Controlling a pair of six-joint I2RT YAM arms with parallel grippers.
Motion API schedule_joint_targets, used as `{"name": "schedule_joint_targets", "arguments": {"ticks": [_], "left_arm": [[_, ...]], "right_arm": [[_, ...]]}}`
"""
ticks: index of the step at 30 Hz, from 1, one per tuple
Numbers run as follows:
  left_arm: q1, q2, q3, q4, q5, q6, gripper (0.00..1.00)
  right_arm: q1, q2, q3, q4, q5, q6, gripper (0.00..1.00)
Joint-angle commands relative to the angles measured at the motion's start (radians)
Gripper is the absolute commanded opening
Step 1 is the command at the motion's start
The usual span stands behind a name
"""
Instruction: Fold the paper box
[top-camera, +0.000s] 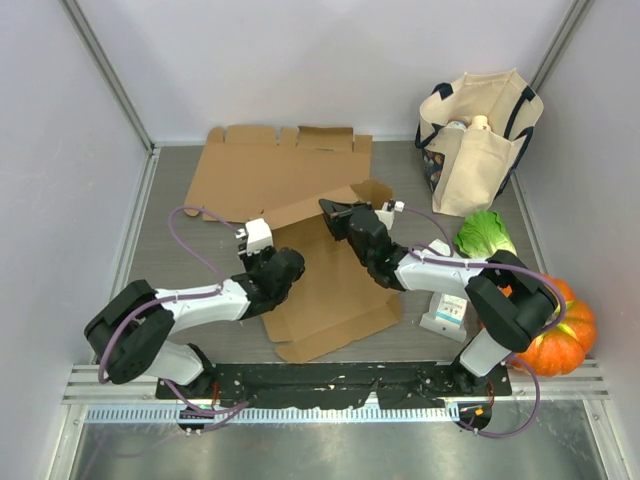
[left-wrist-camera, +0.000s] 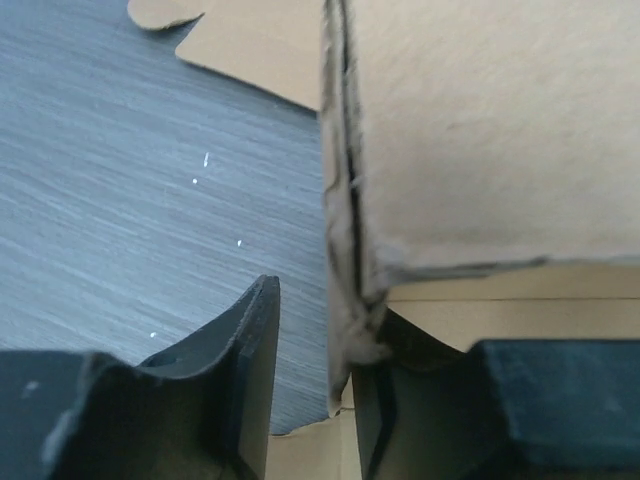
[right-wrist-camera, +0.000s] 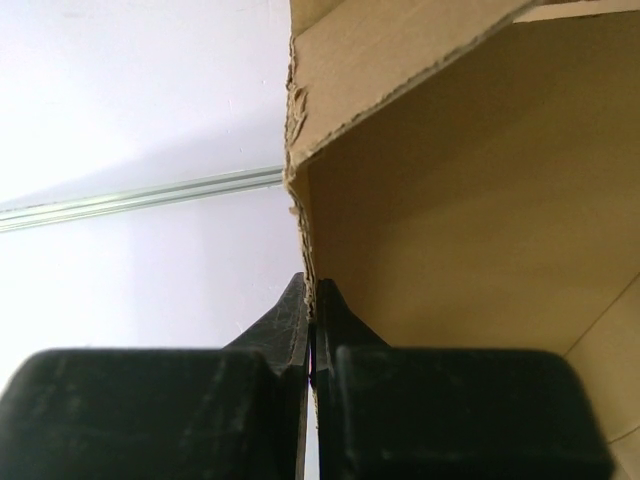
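Currently, the paper box (top-camera: 330, 290) is spread mostly flat beneath the right gripper (right-wrist-camera: 312, 300), by which 1 flap (top-camera: 350, 197) is pinched tight, likely for lifting; another edge is straddled, unclamped, by the parted left gripper (left-wrist-camera: 325, 305) alongside.

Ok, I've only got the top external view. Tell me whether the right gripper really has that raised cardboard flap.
Observer: Yes. On the right wrist camera the right gripper is shut on the ragged edge of the cardboard flap.
Operator: Now check the left one.
Observer: The left gripper is open. A folded cardboard edge stands between its jaws, against one and clear of the other.
Operator: Say what is beside it.
Observer: Bare grey table shows next to that edge.
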Motion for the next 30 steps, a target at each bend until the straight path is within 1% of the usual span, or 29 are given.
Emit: {"name": "schedule_joint_targets", "arguments": {"ticks": [1,4,6,7,8,10,11,12,13,14,15,18,19,20,21,22,23,24,25,26,27,28,29,30], "left_arm": [[0.005,-0.050,0.011,0.120,0.001,0.163,0.37],[0.005,-0.040,0.003,0.126,-0.023,0.160,0.34],[0.006,-0.012,0.022,0.124,-0.046,0.157,0.28],[0.006,0.034,0.035,0.091,-0.081,0.149,0.26],[0.009,0.060,0.075,0.064,-0.097,0.116,0.21],[0.020,0.118,0.121,-0.056,-0.115,0.053,0.15],[0.034,0.167,0.165,-0.113,-0.114,-0.025,0.08],[0.040,0.183,0.178,-0.178,-0.103,-0.052,0.04],[0.045,0.194,0.183,-0.175,-0.091,-0.056,0.01],[0.046,0.195,0.168,-0.157,-0.067,-0.052,0.00],[0.046,0.189,0.152,-0.075,-0.053,0.006,0.00],[0.046,0.149,0.103,0.036,-0.019,0.089,0.00],[0.048,0.142,0.098,0.043,-0.016,0.103,0.00],[0.048,0.125,0.092,0.085,0.010,0.123,0.00],[0.048,0.112,0.080,0.119,0.038,0.184,0.00],[0.048,0.102,0.056,0.148,0.061,0.204,0.00],[0.049,0.076,0.042,0.193,0.082,0.220,0.00],[0.051,0.063,0.028,0.210,0.129,0.238,0.00],[0.054,0.050,0.005,0.221,0.148,0.241,0.00],[0.056,0.040,-0.006,0.239,0.165,0.244,0.01],[0.056,0.019,-0.017,0.242,0.173,0.246,0.01],[0.056,0.011,-0.033,0.244,0.173,0.249,0.01],[0.057,0.004,-0.040,0.247,0.174,0.256,0.01],[0.057,-0.010,-0.046,0.251,0.176,0.267,0.01]], "right_arm": [[0.008,-0.025,-0.003,-0.075,0.015,-0.009,0.01],[0.008,-0.019,0.002,-0.069,0.004,-0.002,0.01],[0.010,-0.019,0.006,-0.070,0.002,0.000,0.01],[0.010,-0.021,0.008,-0.073,0.006,0.000,0.01],[0.010,-0.021,0.010,-0.076,0.004,0.006,0.01],[0.013,-0.022,0.014,-0.087,0.006,0.015,0.01],[0.013,-0.021,0.016,-0.089,0.006,0.026,0.01],[0.014,-0.021,0.020,-0.095,0.004,0.026,0.01],[0.014,-0.021,0.025,-0.103,0.006,0.026,0.01],[0.014,-0.024,0.026,-0.107,0.010,0.021,0.01],[0.016,-0.025,0.031,-0.115,0.012,0.020,0.02],[0.016,-0.024,0.033,-0.115,0.015,0.015,0.04],[0.016,-0.024,0.034,-0.112,0.015,0.011,0.09],[0.014,-0.024,0.033,-0.106,0.009,-0.003,0.12],[0.014,-0.022,0.030,-0.097,0.007,-0.018,0.17],[0.013,-0.025,0.023,-0.083,0.003,-0.046,0.29],[0.010,-0.041,0.010,-0.066,-0.007,-0.078,0.37],[0.004,-0.053,0.003,-0.064,-0.010,-0.153,0.54],[-0.002,-0.067,-0.003,-0.070,-0.014,-0.191,0.65],[-0.012,-0.094,-0.007,-0.101,-0.057,-0.233,0.73],[-0.027,-0.114,-0.012,-0.115,-0.095,-0.350,0.78],[-0.065,-0.134,-0.023,-0.119,-0.128,-0.409,0.80],[-0.081,-0.159,-0.045,-0.151,-0.196,-0.476,0.80],[-0.099,-0.221,-0.059,-0.176,-0.224,-0.538,0.81]]}}
